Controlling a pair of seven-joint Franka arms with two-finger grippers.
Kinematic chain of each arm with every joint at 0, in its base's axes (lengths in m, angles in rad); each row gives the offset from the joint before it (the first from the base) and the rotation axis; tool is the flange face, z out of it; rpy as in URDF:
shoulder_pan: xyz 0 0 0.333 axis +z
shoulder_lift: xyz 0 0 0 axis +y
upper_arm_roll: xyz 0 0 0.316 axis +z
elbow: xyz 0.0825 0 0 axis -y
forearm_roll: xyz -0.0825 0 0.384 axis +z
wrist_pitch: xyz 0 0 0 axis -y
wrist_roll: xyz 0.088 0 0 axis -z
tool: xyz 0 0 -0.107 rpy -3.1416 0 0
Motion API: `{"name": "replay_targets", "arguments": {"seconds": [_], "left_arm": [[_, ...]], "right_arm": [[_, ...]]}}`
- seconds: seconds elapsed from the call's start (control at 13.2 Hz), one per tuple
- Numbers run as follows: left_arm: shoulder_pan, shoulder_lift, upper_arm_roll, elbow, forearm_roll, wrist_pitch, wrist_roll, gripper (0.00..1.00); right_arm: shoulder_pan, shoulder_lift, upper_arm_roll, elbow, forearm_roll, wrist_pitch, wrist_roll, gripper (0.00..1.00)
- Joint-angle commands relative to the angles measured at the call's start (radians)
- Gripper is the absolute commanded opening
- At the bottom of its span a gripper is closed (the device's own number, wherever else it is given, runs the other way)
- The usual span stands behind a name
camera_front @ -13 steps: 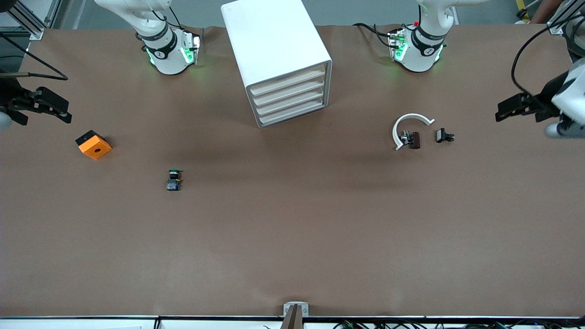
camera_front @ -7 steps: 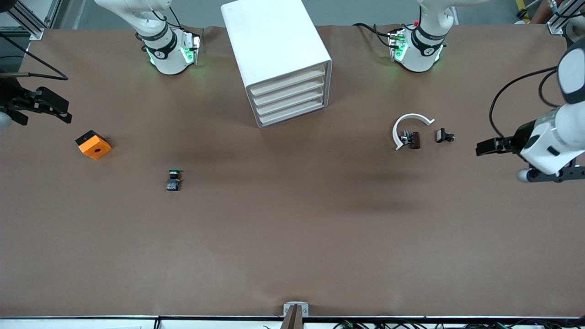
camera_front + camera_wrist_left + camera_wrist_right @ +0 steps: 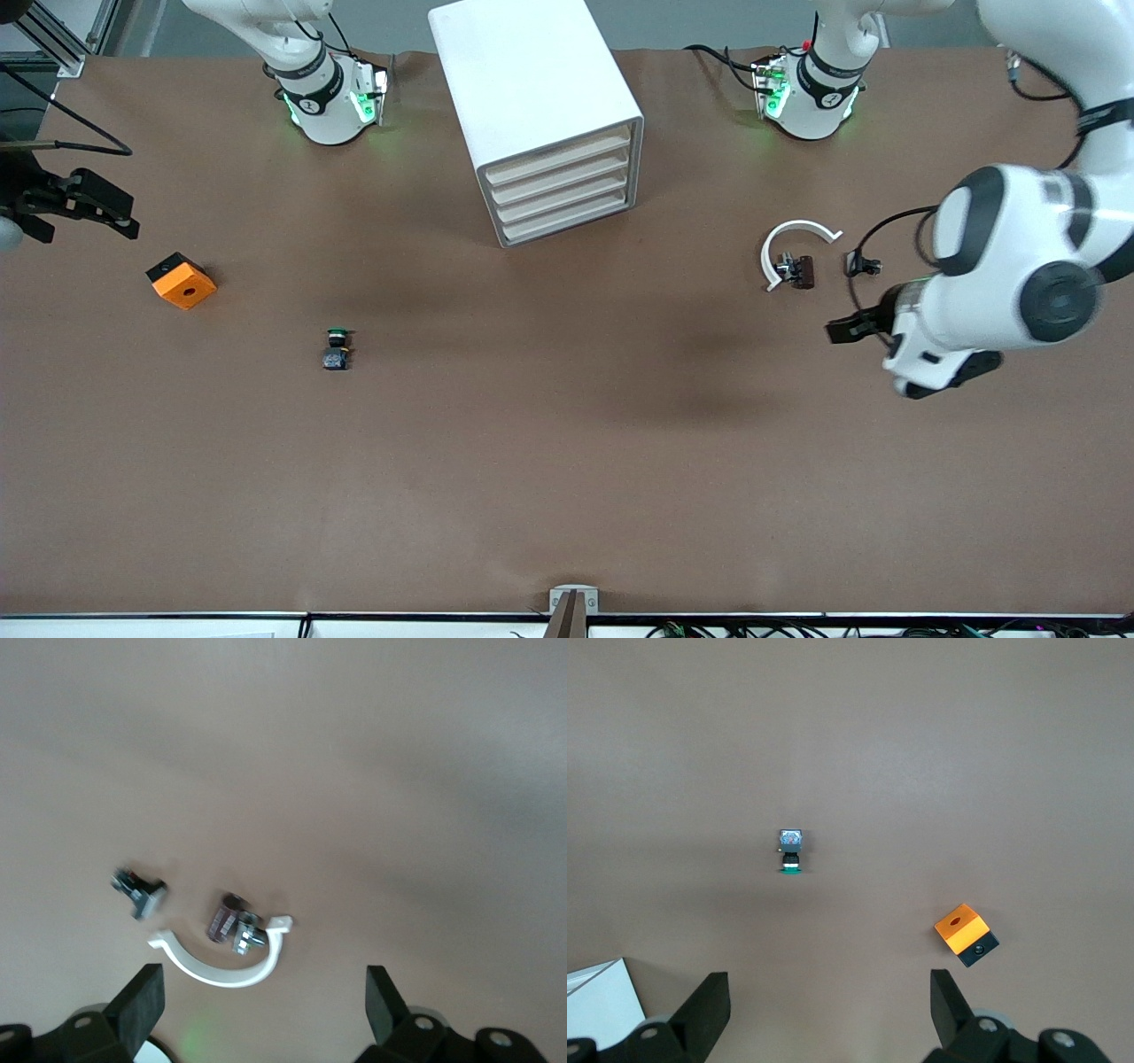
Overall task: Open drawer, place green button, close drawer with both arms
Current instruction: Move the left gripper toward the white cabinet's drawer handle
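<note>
While the left hand hangs wide open and empty over bare table at the left arm's end, just beside the white curved clip and a small black part, the right hand waits equally open and empty over the right arm's end, near the orange block. Nearer the front camera than that block, the button lies on the table with its green cap toward the cabinet, whose four drawers, including the drawer, are all closed.
</note>
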Motion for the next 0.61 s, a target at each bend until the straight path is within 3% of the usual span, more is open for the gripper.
{"name": "replay_targets", "arguments": {"seconds": [0.0, 0.15, 0.53], "left_arm": [[-0.061, 0.091, -0.005, 0.022, -0.058, 0.0, -0.222, 1.0], [-0.114, 0.167, -0.007, 0.028, -0.13, 0.04, -0.433, 1.0], [-0.168, 0.228, -0.007, 0.035, -0.351, 0.06, -0.922, 1.0]], "right_arm": [[-0.003, 0.01, 0.009, 0.022, -0.013, -0.009, 0.013, 1.0], [-0.007, 0.01, 0.009, 0.022, -0.012, -0.01, 0.012, 1.0], [-0.003, 0.01, 0.009, 0.022, -0.014, -0.009, 0.013, 1.0]]}}
